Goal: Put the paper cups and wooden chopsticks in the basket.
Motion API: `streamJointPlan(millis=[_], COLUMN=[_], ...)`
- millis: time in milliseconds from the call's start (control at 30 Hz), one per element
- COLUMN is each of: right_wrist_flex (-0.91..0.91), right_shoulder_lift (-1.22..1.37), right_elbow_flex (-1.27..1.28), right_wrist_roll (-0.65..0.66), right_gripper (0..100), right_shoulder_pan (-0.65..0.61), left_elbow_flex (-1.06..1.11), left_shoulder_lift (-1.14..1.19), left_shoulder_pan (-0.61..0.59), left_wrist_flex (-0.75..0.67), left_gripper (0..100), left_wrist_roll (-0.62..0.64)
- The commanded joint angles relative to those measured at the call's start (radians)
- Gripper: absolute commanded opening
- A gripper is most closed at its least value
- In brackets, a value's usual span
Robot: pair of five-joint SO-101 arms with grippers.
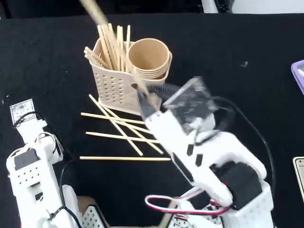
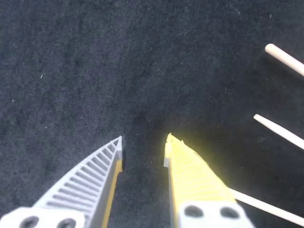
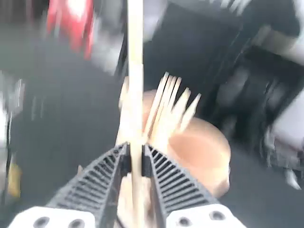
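A cream perforated basket (image 1: 113, 86) stands at the table's back centre with several wooden chopsticks (image 1: 110, 45) upright in it and a stack of paper cups (image 1: 148, 58) beside them. My right gripper (image 1: 148, 101) is just in front of the basket, shut on a chopstick (image 3: 135, 76) that slants up over the basket (image 1: 97, 14). The cups (image 3: 199, 152) and the standing chopsticks (image 3: 168, 107) lie just beyond its fingers. Several loose chopsticks (image 1: 118, 135) lie on the black cloth in front of the basket. My left gripper (image 2: 142, 142) hangs open over bare cloth, with chopstick ends (image 2: 280, 133) nearby.
A purple object (image 1: 298, 73) sits at the right edge, with a pale card (image 1: 299, 173) below it. A small white plate on the left is mounted on the left arm near its gripper. Black cloth covers the whole table.
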Motion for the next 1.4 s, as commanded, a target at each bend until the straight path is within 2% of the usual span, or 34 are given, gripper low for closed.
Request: streamJointPlan(millis=[0, 100, 233, 500, 600, 900, 1133, 1367], right_wrist_flex=[-0.358, -0.54, -0.683, -0.707, -0.703, -0.71, -0.712, -0.922], right_shoulder_lift=[0.087, 0.166, 0.305, 0.638, 0.727, 0.773, 0.773, 0.774], right_elbow_flex=[0.01, -0.015, -0.094, -0.334, -0.351, -0.262, -0.12, 0.054], right_wrist_roll=[-0.091, -0.149, -0.16, -0.155, -0.155, -0.157, -0.155, -0.153], right_gripper=[1.1, 1.1, 1.1, 1.1, 1.1, 1.1, 1.1, 1.1], right_shoulder_pan=[-0.011, -0.012, -0.023, -0.037, -0.02, 0.072, 0.063, 0.06], left_elbow_flex=[-0.01, -0.01, -0.01, 0.015, 0.015, 0.016, 0.016, 0.016], left_shoulder_lift=[0.003, 0.003, 0.003, -0.005, -0.005, -0.005, -0.005, -0.005], left_shoulder_pan=[-0.01, -0.008, -0.008, 0.041, 0.038, 0.042, 0.044, 0.044], left_wrist_flex=[-0.023, -0.023, -0.023, -0.023, -0.023, -0.023, -0.023, -0.023], left_gripper=[15, 15, 15, 15, 15, 15, 15, 15], left_wrist_roll=[0.006, 0.006, 0.006, 0.005, 0.005, 0.005, 0.005, 0.005])
